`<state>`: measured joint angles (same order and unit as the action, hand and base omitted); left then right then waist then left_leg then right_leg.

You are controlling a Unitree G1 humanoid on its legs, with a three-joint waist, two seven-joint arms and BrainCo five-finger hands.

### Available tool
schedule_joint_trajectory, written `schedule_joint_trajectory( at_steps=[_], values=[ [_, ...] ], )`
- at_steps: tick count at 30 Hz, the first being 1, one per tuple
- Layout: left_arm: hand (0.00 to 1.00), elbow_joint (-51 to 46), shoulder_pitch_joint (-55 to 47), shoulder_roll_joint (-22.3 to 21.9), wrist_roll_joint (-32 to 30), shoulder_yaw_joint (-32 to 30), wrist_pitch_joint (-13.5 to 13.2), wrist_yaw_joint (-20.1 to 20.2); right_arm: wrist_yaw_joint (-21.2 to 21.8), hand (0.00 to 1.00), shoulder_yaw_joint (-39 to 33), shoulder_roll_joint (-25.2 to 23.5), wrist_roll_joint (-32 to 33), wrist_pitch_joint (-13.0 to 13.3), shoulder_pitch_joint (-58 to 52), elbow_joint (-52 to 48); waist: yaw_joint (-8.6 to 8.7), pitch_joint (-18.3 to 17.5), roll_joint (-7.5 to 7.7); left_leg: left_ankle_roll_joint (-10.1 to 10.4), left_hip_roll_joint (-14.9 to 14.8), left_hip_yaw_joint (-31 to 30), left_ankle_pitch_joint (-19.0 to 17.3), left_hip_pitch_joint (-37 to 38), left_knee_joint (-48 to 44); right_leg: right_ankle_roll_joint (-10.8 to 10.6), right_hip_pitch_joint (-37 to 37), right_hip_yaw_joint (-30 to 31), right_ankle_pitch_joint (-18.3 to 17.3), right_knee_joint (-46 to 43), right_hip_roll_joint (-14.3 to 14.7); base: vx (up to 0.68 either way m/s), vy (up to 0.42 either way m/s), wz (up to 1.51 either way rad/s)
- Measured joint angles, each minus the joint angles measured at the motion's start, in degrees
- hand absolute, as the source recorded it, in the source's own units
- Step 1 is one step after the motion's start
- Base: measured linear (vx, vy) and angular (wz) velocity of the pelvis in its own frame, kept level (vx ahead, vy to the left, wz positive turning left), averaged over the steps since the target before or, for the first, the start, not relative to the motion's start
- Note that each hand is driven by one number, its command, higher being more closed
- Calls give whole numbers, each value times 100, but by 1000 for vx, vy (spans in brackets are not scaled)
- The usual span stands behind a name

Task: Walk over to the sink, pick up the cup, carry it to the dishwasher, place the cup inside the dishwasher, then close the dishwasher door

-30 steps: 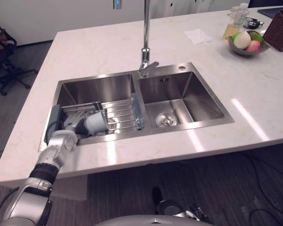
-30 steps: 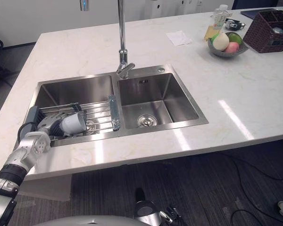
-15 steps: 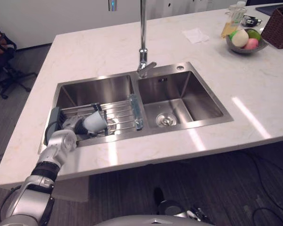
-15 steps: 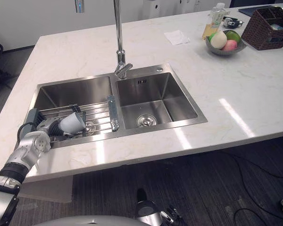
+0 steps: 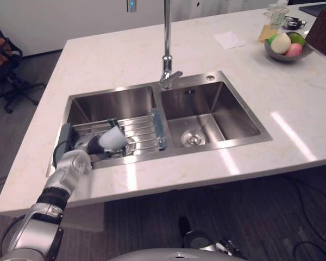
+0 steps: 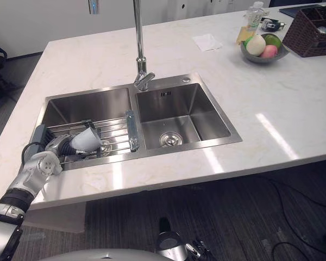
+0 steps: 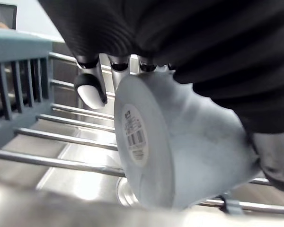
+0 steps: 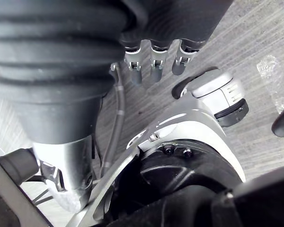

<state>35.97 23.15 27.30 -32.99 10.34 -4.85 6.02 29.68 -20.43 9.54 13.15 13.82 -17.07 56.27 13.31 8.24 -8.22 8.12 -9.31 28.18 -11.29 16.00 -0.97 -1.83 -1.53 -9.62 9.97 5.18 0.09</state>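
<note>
A barcode sticker sits on the base of the cup; its print is too small to read.

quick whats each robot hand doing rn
Left robot hand: closed around the cup, which is tilted over the sink rack.
Right robot hand: open, fingers relaxed, holding nothing.

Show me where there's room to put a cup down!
Big bare counter lies right of the sink, in front of the fruit bowl. More lies behind the faucet. The right basin is empty. Crowded: the rack, where the left hand holds the cup.
</note>
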Motion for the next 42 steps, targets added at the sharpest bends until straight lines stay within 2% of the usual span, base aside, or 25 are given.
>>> schedule_joint_trajectory(
  at_steps=[4,8,12,18,20,22,26,30,32,35,37,39,41,42],
  values=[
    [100,-191,-75,-84,837,-21,-60,230,-1,0,-2,4,0,4,35,76,-26,7,9,0,-14,-28,0,7,7,-8,28,-44,-15,0,0,-15,-7,6],
    [100,-370,-102,-156,1734,-140,-87,268,-2,0,-3,-34,0,4,67,84,-31,61,54,0,-16,-41,1,4,7,-10,32,-59,-18,0,-2,-8,-3,1],
    [100,-471,-177,-171,2374,-162,-181,291,-7,0,-4,-57,0,10,70,84,-60,88,94,-1,-20,-92,4,0,6,-10,42,-84,-22,0,-5,-29,-16,4],
    [100,-741,-517,-464,3443,-631,-206,293,-11,0,-44,-77,-1,26,69,97,-90,93,102,-20,-15,-146,26,-6,5,-23,43,-152,-31,-1,-26,-13,-8,5],
    [100,-942,-611,-481,3497,-764,-263,274,-18,0,-60,-103,-1,25,69,97,-114,109,130,-40,1,-154,62,-16,10,-23,49,-175,-31,-1,-45,-42,-12,7],
    [100,-1168,-696,-481,2977,-810,-532,44,-18,0,-62,-101,-3,24,62,97,-158,112,143,-50,17,-184,74,-39,10,-22,52,-211,-29,-1,-70,-54,-10,10],
    [100,-1494,-729,-480,2335,-803,-692,-68,-18,0,-63,-100,-3,26,48,100,-222,98,173,-72,38,-287,88,-97,13,-24,58,-258,-29,0,-106,-74,-10,8],
    [100,-1530,-737,-489,2688,-798,-606,-43,-19,0,-52,-114,-3,27,49,100,-243,76,215,-76,34,-301,91,-97,14,-21,75,-280,-34,0,-110,-53,-17,4],
    [100,-1531,-784,-557,3319,-812,-479,-15,-20,0,-47,-124,-4,27,49,100,-247,61,242,-76,30,-311,91,-94,14,-21,86,-296,-34,0,-111,-41,-14,3],
    [100,-1542,-924,-705,3817,-850,-424,35,-23,0,-54,-155,-5,26,49,99,-254,46,270,-76,20,-334,90,-91,16,-22,106,-331,-34,0,-111,-25,-7,5],
    [100,-1550,-966,-809,3833,-952,-436,9,-26,0,-60,-177,-4,26,49,99,-263,45,290,-77,19,-346,90,-90,16,-22,114,-343,-33,0,-111,-21,-2,4],
    [100,-1602,-992,-823,3499,-1037,-536,-210,-26,0,-59,-182,-8,26,49,97,-270,43,307,-77,18,-350,90,-91,16,-23,117,-348,-33,0,-111,0,0,0],
    [100,-1753,-992,-814,2975,-1079,-724,-639,-26,0,-61,-182,-8,27,47,98,-293,43,309,-77,19,-364,89,-91,16,-26,127,-359,-35,0,-115,-15,-2,2],
    [0,-1771,-991,-814,2822,-1086,-790,-755,-26,0,-61,-183,-8,28,47,98,-294,42,311,-77,19,-377,90,-90,16,-27,132,-364,-36,0,-117,-28,-5,4]
  ],
)
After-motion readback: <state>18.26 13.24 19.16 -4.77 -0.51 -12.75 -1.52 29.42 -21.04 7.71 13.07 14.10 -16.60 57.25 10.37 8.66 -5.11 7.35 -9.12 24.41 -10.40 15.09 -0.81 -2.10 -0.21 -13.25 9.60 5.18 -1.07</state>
